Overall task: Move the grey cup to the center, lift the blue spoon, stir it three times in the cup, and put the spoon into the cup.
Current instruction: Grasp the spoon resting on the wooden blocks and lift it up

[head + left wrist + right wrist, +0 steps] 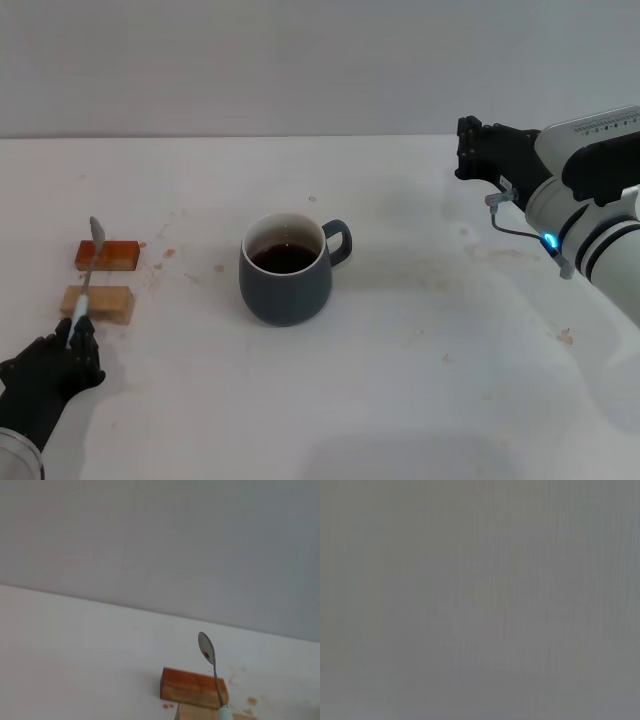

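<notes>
Rounded dark blue-grey ceramic mug (285, 270), brown liquid inside, at table centre. Slim pale-blue-handled spoon with metal bowl (86, 281) across orange and tan wooden blocks (103, 279), handle end pinched in left gripper (72, 338). Lift straight, keep level, clear blocks before swinging toward mug. Right gripper (468, 148) parked far right, finger state indiscernible.

Even soft light, faint shadows on table (400, 400); right wrist view blank grey.

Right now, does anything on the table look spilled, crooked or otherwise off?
Yes: small brown drip stains dot the white table, mostly near the orange block and right of the grey cup. The cup stands upright. The blue spoon lies across both blocks, its handle at the left gripper.
</notes>
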Action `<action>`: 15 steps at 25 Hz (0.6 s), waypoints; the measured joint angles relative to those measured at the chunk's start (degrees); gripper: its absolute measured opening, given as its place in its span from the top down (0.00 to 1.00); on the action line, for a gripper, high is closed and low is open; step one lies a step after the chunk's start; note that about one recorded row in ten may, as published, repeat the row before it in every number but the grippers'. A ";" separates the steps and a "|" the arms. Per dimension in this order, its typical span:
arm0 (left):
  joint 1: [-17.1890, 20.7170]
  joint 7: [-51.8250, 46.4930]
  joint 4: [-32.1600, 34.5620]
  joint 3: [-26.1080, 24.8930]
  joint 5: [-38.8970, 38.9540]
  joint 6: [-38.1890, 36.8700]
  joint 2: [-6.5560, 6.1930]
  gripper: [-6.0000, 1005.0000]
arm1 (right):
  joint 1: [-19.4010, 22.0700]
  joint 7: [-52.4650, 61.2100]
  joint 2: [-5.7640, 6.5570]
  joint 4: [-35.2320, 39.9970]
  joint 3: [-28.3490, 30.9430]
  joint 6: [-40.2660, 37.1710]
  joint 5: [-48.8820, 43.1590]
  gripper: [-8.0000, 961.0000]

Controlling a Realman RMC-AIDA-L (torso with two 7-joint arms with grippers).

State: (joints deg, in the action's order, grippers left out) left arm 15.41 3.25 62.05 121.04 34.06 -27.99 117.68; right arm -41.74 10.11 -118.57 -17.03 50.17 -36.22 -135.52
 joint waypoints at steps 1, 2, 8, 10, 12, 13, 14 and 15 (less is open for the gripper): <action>0.06 0.00 0.00 0.07 0.00 -0.47 0.00 0.85 | 0.00 0.00 0.00 -0.02 0.00 0.01 0.00 0.96; 0.17 0.00 0.05 0.12 0.00 -1.05 0.00 0.85 | 0.00 0.00 0.00 -0.02 0.00 0.01 0.00 0.96; 0.68 0.00 1.91 0.22 0.00 -1.68 -0.24 0.85 | 0.05 0.00 0.00 -0.10 0.01 0.10 0.00 0.96; 1.27 0.00 4.76 0.16 0.09 -0.34 -0.96 0.85 | 0.06 0.00 0.00 -0.07 0.01 0.13 0.00 0.96; 1.90 0.00 8.18 -0.31 0.25 2.32 -1.86 0.85 | 0.07 0.00 0.00 -0.06 0.01 0.15 0.00 0.96; 1.90 0.00 8.18 -0.31 0.25 2.32 -1.86 0.85 | 0.08 0.00 0.01 -0.04 0.01 0.16 0.00 0.96; 2.76 0.00 12.55 -1.37 0.37 6.63 -2.92 0.85 | 0.08 0.00 0.00 -0.04 0.01 0.16 0.00 0.96; 3.08 0.01 13.98 -1.82 0.36 8.19 -3.23 0.85 | 0.09 0.00 0.00 -0.03 0.01 0.16 0.00 0.96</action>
State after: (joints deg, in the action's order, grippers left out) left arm 18.49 3.26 76.03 119.22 34.43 -19.81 114.46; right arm -41.66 10.11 -118.56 -17.06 50.19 -36.05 -135.52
